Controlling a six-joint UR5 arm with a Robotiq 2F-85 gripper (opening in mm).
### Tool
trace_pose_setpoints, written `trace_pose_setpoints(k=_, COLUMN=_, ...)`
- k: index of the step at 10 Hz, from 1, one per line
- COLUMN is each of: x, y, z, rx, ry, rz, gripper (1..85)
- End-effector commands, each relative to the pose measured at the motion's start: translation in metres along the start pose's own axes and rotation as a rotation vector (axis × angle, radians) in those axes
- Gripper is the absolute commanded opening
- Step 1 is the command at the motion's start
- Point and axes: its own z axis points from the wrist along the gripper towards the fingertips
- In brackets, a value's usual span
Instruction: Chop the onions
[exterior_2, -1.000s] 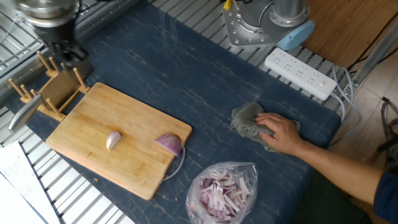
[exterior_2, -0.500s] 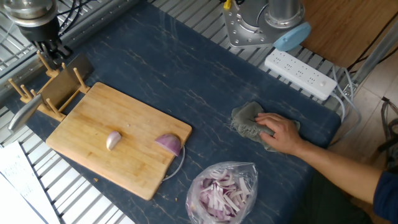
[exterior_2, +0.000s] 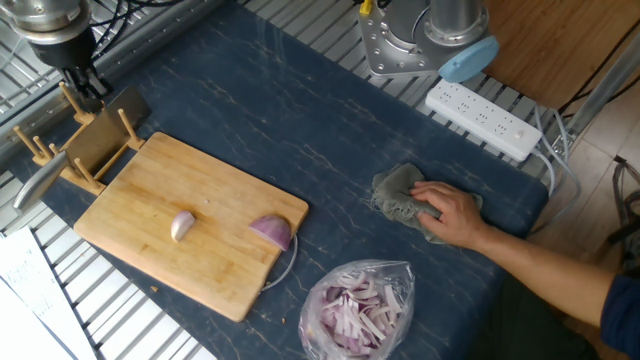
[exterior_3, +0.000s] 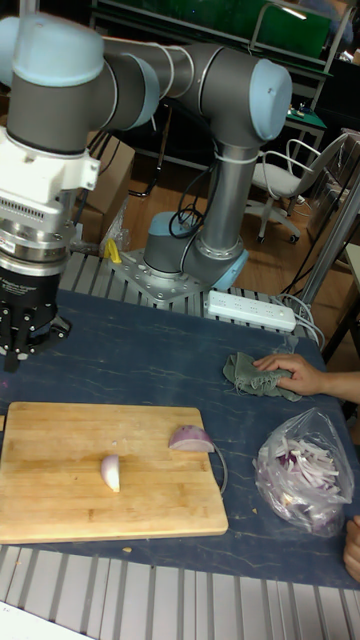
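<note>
Gripper (exterior_2: 88, 88) at the knife rack; onion pieces on the board.

Your gripper sits over the wooden rack (exterior_2: 85, 140) at the board's far corner, beside a grey blade (exterior_2: 132, 100) leaning there; I judge it is placed to collect the knife, but whether its fingers are apart, together or clamped on the handle cannot be told from either view. Both pieces lie on the cutting board (exterior_2: 150, 240), below and to the right of your gripper and well apart from it: the small pale wedge (exterior_2: 182, 226) mid-board, the purple half-dome (exterior_2: 271, 232) at the board's edge, spaced for separate cuts. A person's hand (exterior_2: 447, 212) presses a grey cloth (exterior_2: 400, 195), far from the gripper. The bag of onion strips (exterior_2: 358, 308) lies off the board. No legible labels or writing.
</note>
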Motion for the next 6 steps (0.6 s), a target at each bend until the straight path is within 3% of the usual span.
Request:
trace_pose_setpoints(k=1, x=-0.011, y=-0.012, z=0.008, rx=-0.089, ry=-0.017, rz=-0.047, gripper=15.0)
trace_pose_setpoints(k=3, x=-0.020, y=-0.024, z=0.017, rx=-0.090, ry=-0.020, rz=-0.044, gripper=21.7)
trace_pose_setpoints(k=6, x=-0.026, y=-0.042, z=0.028, rx=-0.040, ry=-0.003, rz=-0.106, gripper=19.0)
